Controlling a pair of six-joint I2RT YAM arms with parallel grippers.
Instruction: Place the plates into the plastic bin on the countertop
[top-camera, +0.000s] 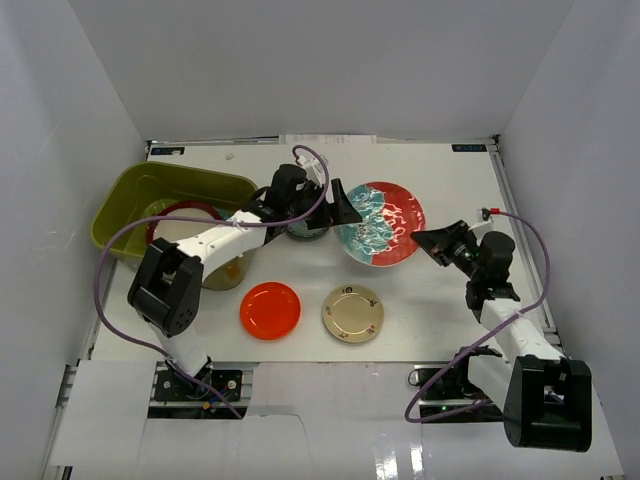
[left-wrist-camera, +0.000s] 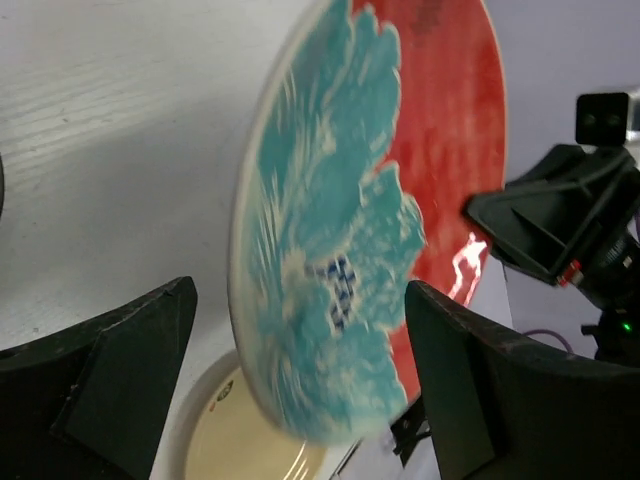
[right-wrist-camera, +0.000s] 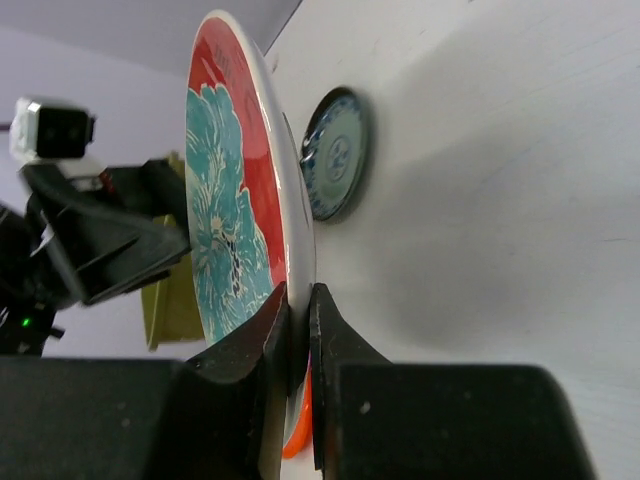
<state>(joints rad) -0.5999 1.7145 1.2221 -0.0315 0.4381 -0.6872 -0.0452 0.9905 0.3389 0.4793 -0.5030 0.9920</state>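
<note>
The red-teal patterned plate (top-camera: 385, 222) is held tilted off the countertop (top-camera: 450, 180). My right gripper (top-camera: 432, 243) is shut on its right rim; in the right wrist view the fingers (right-wrist-camera: 270, 330) pinch the plate's edge (right-wrist-camera: 225, 200). My left gripper (top-camera: 347, 207) is open at the plate's left edge. In the left wrist view the plate (left-wrist-camera: 340, 200) lies between the spread fingers (left-wrist-camera: 120, 370), untouched. The olive-green bin (top-camera: 130, 185) stands at the left with a maroon-rimmed cream plate (top-camera: 185, 222) inside. The small teal patterned plate (right-wrist-camera: 335, 155) lies under the left arm.
A plain orange-red plate (top-camera: 270, 310) and a cream-yellow plate (top-camera: 353, 313) lie on the near part of the table. The cream-yellow plate also shows in the left wrist view (left-wrist-camera: 250, 435). White walls enclose the table on three sides.
</note>
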